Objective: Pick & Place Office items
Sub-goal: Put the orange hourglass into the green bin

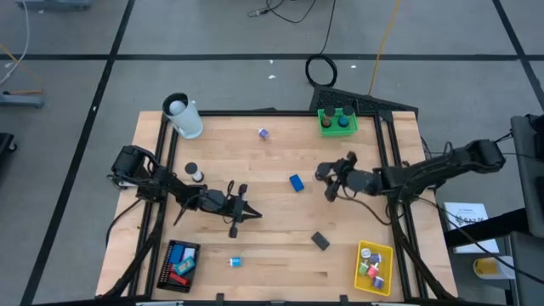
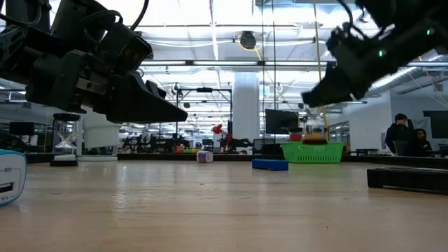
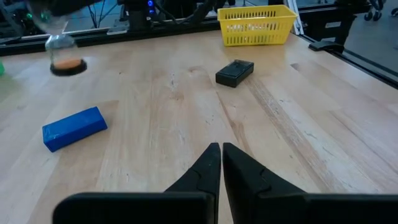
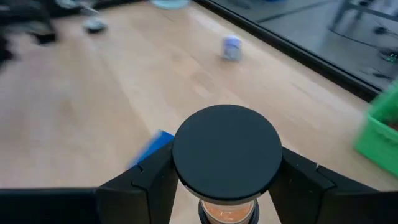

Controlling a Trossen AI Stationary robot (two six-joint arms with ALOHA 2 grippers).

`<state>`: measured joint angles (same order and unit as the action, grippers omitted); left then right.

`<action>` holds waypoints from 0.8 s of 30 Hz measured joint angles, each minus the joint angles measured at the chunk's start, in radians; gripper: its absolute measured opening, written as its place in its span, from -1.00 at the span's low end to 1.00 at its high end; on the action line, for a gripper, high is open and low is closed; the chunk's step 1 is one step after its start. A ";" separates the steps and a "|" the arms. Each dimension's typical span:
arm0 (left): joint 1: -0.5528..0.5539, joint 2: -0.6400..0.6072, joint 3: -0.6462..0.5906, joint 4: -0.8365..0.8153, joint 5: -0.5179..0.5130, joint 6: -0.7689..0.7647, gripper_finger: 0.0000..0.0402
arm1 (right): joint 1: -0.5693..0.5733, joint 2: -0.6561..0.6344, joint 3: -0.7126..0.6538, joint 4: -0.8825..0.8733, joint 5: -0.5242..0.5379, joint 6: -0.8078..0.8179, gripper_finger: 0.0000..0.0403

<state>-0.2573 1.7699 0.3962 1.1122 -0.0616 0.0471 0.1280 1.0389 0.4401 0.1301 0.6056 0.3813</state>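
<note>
Item 1, right claw (image 4: 227, 186): I have it raised above the counter (image 1: 280, 246), fingers closed round a small sand timer (image 4: 227, 163) with a black disc cap and orange sand below. In the low view it hangs clear of the wood.

Item 2, blue block (image 1: 296, 182): lies flat on the counter just beside and below this claw.

Item 3, green mesh tray (image 1: 337, 121): stands beyond the right claw, already holding some pieces.

Item 4, left claw (image 3: 220, 163): pressed shut on nothing, hovering low; the blue block and a black block (image 3: 234, 72) lie ahead of it, the yellow mesh tray (image 3: 256, 25) farther ahead.

Risk, as I judge it: the timer is gripped by its top cap, so it could swing or slip in transit, or catch a tray rim and topple when released.
</note>
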 joint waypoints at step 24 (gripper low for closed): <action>0.000 0.000 0.000 -0.002 0.000 -0.002 -0.87 | -0.188 0.030 -0.138 0.119 -0.001 0.015 0.32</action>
<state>-0.2573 1.7699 0.3962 1.1103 -0.0618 0.0452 -0.0597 1.0690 0.3025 0.2491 0.6051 0.3964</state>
